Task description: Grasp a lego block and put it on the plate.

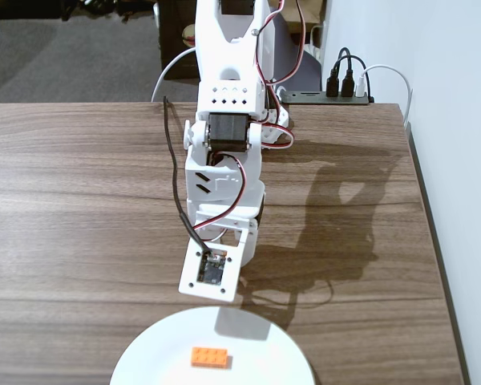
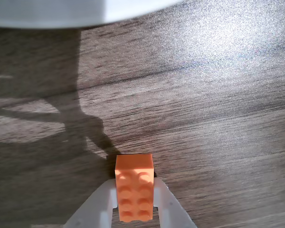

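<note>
In the wrist view an orange lego block (image 2: 134, 186) with its studs facing the camera sits between the two white fingers of my gripper (image 2: 135, 190), which are closed against its long sides. The block is over the wooden table. The white plate's rim (image 2: 61, 12) shows along the top edge of that view. In the fixed view the plate (image 1: 256, 353) lies at the bottom centre with a second orange brick (image 1: 210, 357) lying on it. The white arm (image 1: 224, 160) leans toward the plate; the gripper and held block are hidden under the arm there.
The brown wooden table (image 1: 80, 200) fills both views. A black power strip (image 1: 337, 95) with plugged cables lies at the table's far edge, beside a white wall (image 1: 457, 96) at the right. The arm casts a shadow to its right.
</note>
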